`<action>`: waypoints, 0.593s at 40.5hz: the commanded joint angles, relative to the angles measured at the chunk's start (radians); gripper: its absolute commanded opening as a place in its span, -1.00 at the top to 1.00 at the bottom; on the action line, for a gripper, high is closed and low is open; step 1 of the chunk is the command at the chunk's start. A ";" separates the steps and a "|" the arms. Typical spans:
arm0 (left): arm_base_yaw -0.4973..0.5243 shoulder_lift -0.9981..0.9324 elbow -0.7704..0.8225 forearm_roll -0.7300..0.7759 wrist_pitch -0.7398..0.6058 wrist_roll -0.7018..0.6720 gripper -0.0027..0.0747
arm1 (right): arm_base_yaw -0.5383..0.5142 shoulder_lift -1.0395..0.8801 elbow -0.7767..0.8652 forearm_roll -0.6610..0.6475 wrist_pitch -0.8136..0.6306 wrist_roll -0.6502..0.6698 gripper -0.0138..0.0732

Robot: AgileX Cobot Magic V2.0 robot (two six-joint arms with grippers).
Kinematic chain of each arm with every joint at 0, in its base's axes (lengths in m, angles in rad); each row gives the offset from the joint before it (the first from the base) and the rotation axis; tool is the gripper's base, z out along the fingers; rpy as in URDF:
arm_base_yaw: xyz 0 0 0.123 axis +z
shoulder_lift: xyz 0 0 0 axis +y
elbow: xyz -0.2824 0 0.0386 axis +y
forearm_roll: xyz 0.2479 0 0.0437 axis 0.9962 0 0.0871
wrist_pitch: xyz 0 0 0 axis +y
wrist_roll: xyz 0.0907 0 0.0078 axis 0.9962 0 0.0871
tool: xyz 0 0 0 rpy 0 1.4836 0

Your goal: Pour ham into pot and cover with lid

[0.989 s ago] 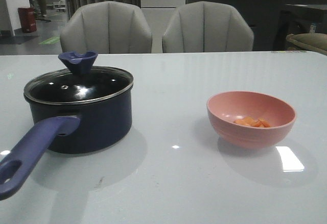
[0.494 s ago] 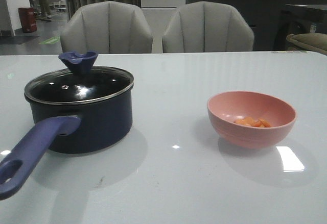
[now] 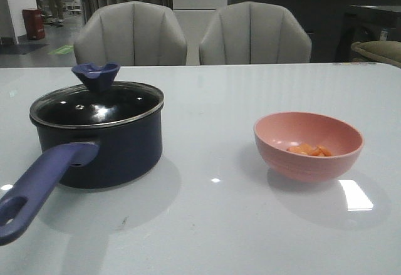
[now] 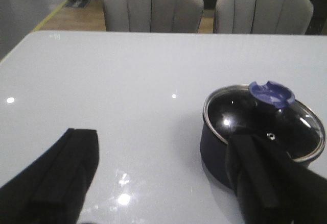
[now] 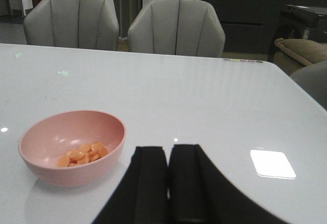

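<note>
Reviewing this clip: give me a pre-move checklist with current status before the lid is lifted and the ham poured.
1. Lid seated on pot, knob unobstructed: ok.
2. Ham lies in the pink bowl: ok.
3. Bowl upright, apart from pot: ok.
4. Left gripper open, holding nothing: ok.
5. Right gripper free to grasp the bowl: not ok, fingers closed together, empty.
6. Pot handle away from the bowl: ok.

Counted one pot (image 3: 100, 143), one lid (image 3: 97, 103) and one pink bowl (image 3: 308, 145) on one desk (image 3: 213, 225). Saw roughly ten ham (image 5: 82, 154) pieces, exact number unclear. Noted two grey chairs (image 3: 130, 34) behind.
</note>
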 commanded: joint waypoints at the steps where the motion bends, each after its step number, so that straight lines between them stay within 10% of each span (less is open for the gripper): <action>1: -0.005 0.071 -0.088 -0.013 0.009 0.000 -0.56 | -0.006 -0.020 -0.005 -0.015 -0.090 -0.004 0.34; 24: -0.026 0.583 -0.499 -0.079 0.243 0.000 -0.62 | -0.006 -0.021 -0.005 -0.015 -0.090 -0.004 0.34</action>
